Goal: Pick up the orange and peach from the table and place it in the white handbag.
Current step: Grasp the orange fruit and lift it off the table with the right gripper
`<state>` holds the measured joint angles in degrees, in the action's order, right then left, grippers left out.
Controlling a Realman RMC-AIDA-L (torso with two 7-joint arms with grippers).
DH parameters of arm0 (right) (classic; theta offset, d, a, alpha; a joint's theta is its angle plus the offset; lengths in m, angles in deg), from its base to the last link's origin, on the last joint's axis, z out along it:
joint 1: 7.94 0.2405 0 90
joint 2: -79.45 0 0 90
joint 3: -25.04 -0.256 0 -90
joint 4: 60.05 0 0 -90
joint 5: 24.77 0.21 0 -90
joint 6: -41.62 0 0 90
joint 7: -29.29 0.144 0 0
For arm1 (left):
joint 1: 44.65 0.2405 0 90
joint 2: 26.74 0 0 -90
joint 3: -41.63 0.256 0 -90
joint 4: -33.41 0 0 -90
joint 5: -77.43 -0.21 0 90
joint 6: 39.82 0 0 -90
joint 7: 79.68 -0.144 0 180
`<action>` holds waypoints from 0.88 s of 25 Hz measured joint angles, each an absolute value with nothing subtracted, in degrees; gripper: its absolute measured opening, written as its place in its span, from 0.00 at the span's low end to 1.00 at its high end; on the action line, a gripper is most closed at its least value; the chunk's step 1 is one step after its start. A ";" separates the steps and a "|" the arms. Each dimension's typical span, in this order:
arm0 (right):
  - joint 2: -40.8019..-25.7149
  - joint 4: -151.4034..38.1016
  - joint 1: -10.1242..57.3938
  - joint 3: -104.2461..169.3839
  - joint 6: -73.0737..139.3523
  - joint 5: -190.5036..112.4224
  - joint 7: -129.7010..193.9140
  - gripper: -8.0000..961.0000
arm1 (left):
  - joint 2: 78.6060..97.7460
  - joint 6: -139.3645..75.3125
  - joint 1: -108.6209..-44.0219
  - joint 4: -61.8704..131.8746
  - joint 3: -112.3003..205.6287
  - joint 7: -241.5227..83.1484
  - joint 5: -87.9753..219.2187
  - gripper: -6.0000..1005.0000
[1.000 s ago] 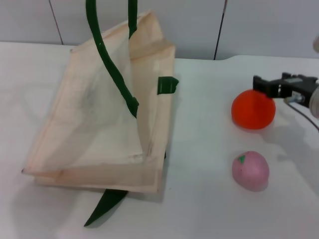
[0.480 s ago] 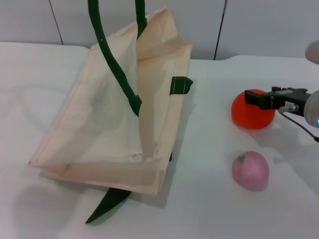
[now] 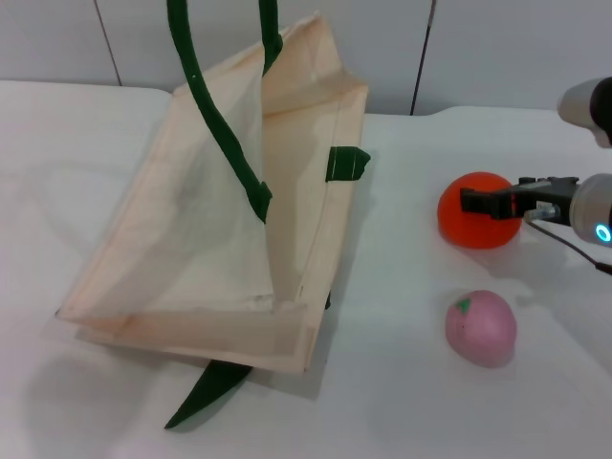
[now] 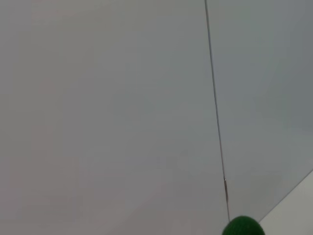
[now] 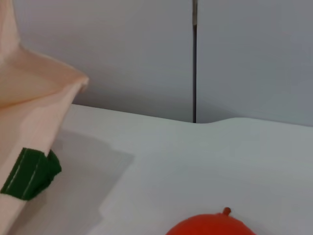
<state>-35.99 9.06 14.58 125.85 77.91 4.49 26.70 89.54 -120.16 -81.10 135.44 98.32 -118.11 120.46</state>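
The orange (image 3: 478, 233) lies on the white table at the right, and its top shows in the right wrist view (image 5: 212, 226). My right gripper (image 3: 470, 197) is open and straddles it from the right, one dark finger (image 3: 492, 203) crossing its near side. The pink peach (image 3: 481, 328) lies nearer, apart from the gripper. The white handbag (image 3: 201, 220) stands at the left with its mouth open, its green handles (image 3: 206, 115) pulled up out of the picture. Its edge shows in the right wrist view (image 5: 29, 98). My left gripper is out of view.
A green tab (image 3: 346, 163) sticks out of the bag's right side toward the fruits. A green handle end (image 3: 206, 392) lies on the table under the bag's near edge. A grey panelled wall (image 3: 478, 48) stands behind the table. A green rope tip (image 4: 243, 226) shows in the left wrist view.
My right gripper has come down and to the left over the orange. The orange has shifted slightly left. The bag rose and opened wider a second ago and is steady now.
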 joint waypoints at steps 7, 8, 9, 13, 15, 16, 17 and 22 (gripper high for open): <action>-35.82 10.48 16.34 124.21 80.60 4.25 25.85 0.93 | 89.54 -120.15 -81.21 135.15 98.32 -118.18 120.26 0.13; -35.80 10.84 16.36 123.81 81.03 4.25 25.61 0.93 | 89.54 -120.15 -81.21 135.14 98.32 -118.20 120.24 0.13; -35.74 11.23 16.37 123.25 81.58 4.24 25.34 0.93 | 89.54 -120.15 -81.21 135.13 98.32 -118.22 120.23 0.13; -35.79 11.76 16.50 121.39 83.32 3.61 24.37 0.93 | 89.54 -120.15 -81.21 135.04 98.32 -118.24 120.23 0.13; -35.88 11.77 16.52 121.10 83.74 3.31 24.30 0.93 | 89.54 -120.15 -81.22 135.03 98.33 -118.25 120.23 0.13; -35.88 11.75 16.51 121.08 83.93 3.29 24.28 0.93 | 89.54 -120.15 -81.22 135.03 98.35 -118.25 120.23 0.13; -35.91 11.66 16.51 121.13 84.16 3.31 24.27 0.93 | 89.54 -120.15 -81.22 135.02 98.36 -118.26 120.23 0.13; -36.18 12.38 16.51 122.43 85.55 4.20 24.23 0.93 | 89.54 -120.15 -81.22 135.01 98.43 -118.27 120.13 0.13</action>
<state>-36.18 12.38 16.51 122.43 85.55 4.20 24.23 89.54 -120.15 -81.22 135.01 98.43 -118.27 120.13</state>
